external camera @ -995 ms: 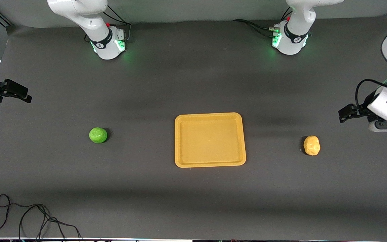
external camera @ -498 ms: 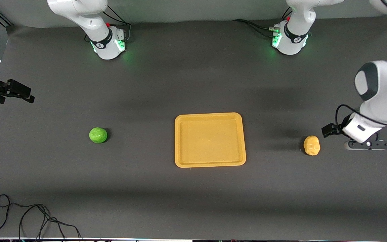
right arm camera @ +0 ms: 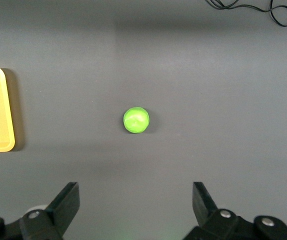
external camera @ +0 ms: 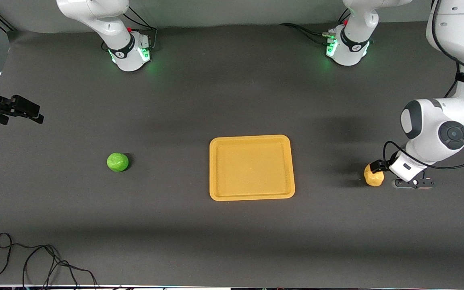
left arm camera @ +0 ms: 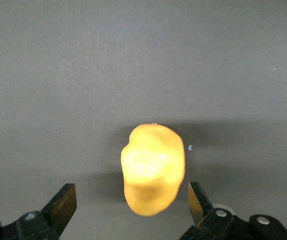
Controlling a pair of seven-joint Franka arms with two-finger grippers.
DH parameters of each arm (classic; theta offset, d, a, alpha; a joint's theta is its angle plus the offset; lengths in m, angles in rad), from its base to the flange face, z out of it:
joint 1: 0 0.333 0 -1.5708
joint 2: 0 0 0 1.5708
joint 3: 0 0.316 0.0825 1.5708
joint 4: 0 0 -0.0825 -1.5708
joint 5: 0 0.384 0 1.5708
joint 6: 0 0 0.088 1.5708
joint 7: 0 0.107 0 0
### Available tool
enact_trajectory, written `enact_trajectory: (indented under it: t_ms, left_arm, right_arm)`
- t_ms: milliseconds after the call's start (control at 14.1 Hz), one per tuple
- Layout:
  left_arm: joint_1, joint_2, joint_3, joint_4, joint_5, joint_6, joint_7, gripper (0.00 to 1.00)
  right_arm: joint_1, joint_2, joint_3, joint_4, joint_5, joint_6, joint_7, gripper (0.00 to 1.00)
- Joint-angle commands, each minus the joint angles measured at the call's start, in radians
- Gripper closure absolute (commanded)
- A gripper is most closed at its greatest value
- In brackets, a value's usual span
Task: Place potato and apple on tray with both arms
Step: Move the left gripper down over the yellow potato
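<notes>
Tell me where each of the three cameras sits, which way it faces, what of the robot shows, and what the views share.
Front view: high across the table, facing both arm bases; shows the tray, both arms, the right gripper waiting in the air.
Left wrist view: on the left arm's wrist, looking down on the potato; open left gripper shows.
Right wrist view: on the right wrist, looking down from higher at the apple; its open fingers show.
Shared: front and right wrist views both show apple and tray.

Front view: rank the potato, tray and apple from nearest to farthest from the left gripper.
1. Potato: right at the left gripper, jaws open.
2. Tray: mid-table.
3. Apple: toward the right arm's end.
</notes>
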Motion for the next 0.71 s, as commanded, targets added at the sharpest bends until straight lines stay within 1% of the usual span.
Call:
enact_trajectory:
  t_ms: [0, 71, 355, 427, 498, 640]
  left_arm:
    - [0.002, 0.015, -0.006, -0.019, -0.031, 0.04, -0.001, 0.0]
    - [-0.002, 0.023, -0.006, -0.02, -0.05, 0.051, -0.001, 0.0]
    - [-0.008, 0.058, -0.012, -0.023, -0.054, 0.083, -0.004, 0.0]
    - [-0.008, 0.067, -0.012, -0.024, -0.054, 0.097, -0.004, 0.03]
    - [-0.01, 0.075, -0.013, -0.024, -0.054, 0.104, -0.004, 0.08]
    - [-0.015, 0.078, -0.013, -0.022, -0.054, 0.109, -0.006, 0.29]
  right_arm:
    - [-0.001, 0.004, -0.006, 0.012, -0.004, -0.005, -0.018, 0.0]
    - [-0.002, 0.004, -0.008, 0.012, -0.006, -0.005, -0.018, 0.0]
    - [-0.004, 0.01, -0.006, 0.009, -0.006, -0.005, -0.021, 0.0]
    - [-0.002, 0.013, -0.006, 0.01, -0.006, -0.005, -0.02, 0.0]
    - [-0.001, 0.014, -0.006, 0.01, -0.006, -0.005, -0.018, 0.0]
    - [0.005, 0.014, -0.005, 0.01, -0.006, -0.006, -0.018, 0.0]
